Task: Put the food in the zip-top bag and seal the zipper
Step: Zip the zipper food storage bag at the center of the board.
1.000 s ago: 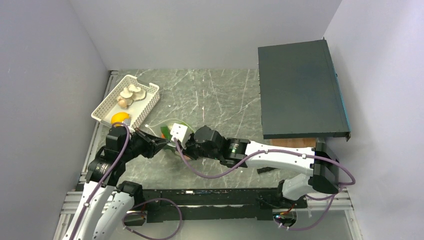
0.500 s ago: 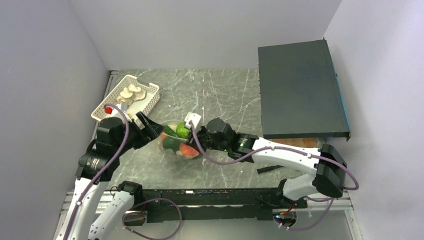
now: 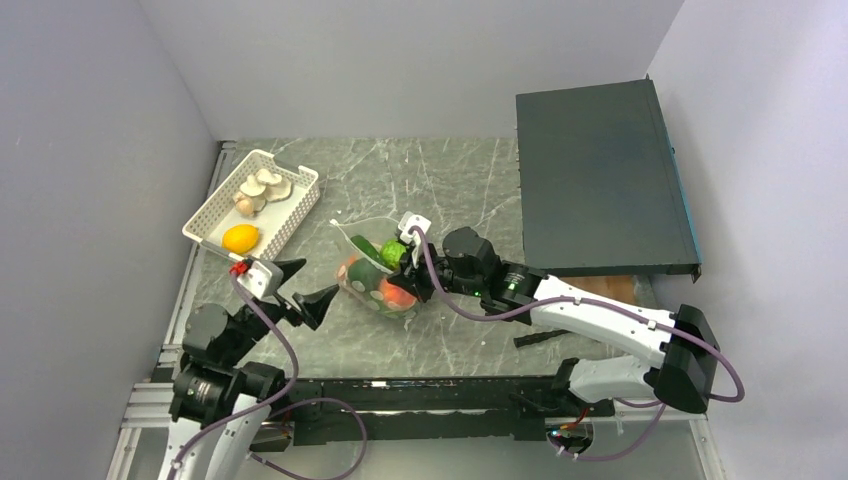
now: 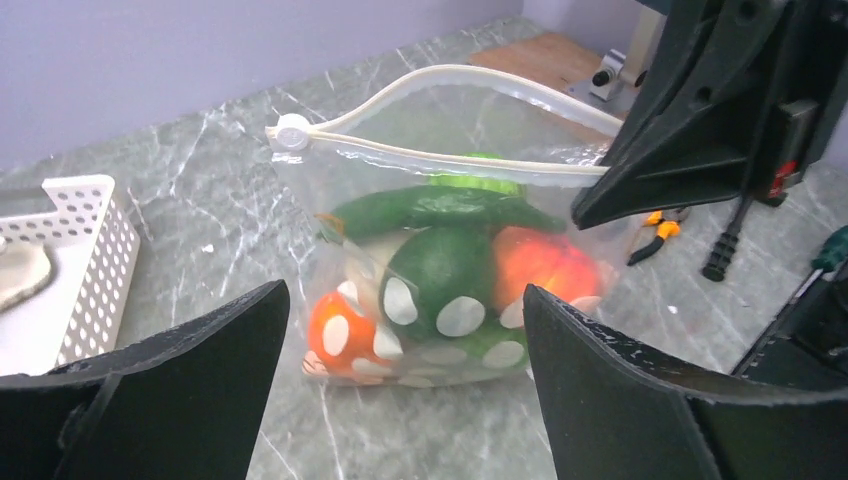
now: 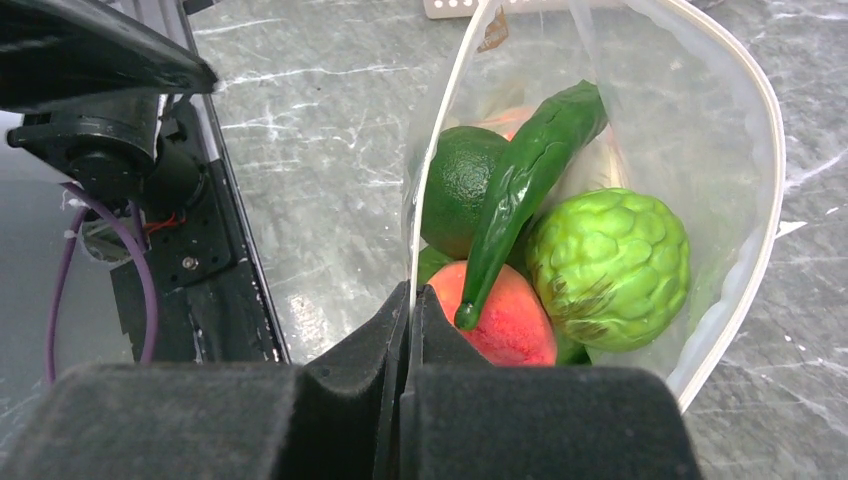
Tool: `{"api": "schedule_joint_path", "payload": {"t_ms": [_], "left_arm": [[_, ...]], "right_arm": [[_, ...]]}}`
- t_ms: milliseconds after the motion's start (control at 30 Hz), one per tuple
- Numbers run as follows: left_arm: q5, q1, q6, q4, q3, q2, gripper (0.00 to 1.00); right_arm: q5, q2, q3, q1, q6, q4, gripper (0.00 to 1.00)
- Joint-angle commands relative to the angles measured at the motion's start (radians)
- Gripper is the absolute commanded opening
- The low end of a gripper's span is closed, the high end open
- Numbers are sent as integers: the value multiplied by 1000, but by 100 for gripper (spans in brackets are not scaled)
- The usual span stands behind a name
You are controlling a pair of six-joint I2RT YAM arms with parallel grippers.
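1. The white slotted basket (image 3: 297,212), well apart from the bag at the left rear of the tabletop (image 3: 450,180), holds a yellow-orange citrus (image 3: 241,238) and pale mushrooms (image 3: 262,187). If the bag were sealed now, these would be left out and the task left incomplete.
2. The zip-top bag (image 4: 300,190) stands on the tabletop between the arms, mouth agape. It is propped only by the right jaws, which are clamped shut on one side of its rim. Should that pinch slip or be dragged sideways, the bag could be tipped and its load spilled.
3. The left jaws are spread wide with nothing in them, just short of the bag's face. If driven in carelessly, they could crush the soft wall or tear the rim from the right jaws.
4. The bag is already crowded with a bumpy green piece (image 5: 610,265), a red-orange fruit (image 5: 505,320) and a dark green round fruit (image 5: 460,190). The long green pepper (image 5: 525,170) points toward the mouth and could be trapped in the seal.
5. The zipper (image 4: 440,158) is bowed apart, so misaligned strips might be pressed without locking.
6. The small white slider (image 4: 291,132) sits at the end away from the right jaws and could easily be missed.
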Motion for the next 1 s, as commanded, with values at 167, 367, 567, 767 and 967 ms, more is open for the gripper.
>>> {"api": "schedule_joint_path", "payload": {"t_ms": [167,367,567,767,967], "left_arm": [[119,3,219,216,33,278,81],[279,88,263,350,-13,357,86],[560,290,183,513,-45,448,84],[841,339,25,724,-45,662,82],[917,340,5,794,-23,793,80]], "right_arm": [[15,-51,1,-8,6,-29,0],[23,-72,0,-9,1,-48,0],[9,-71,7,-9,-1,-70,0],[22,-82,-3,-11,-8,-63,0],[21,-81,1,-10,-9,-70,0]]}}
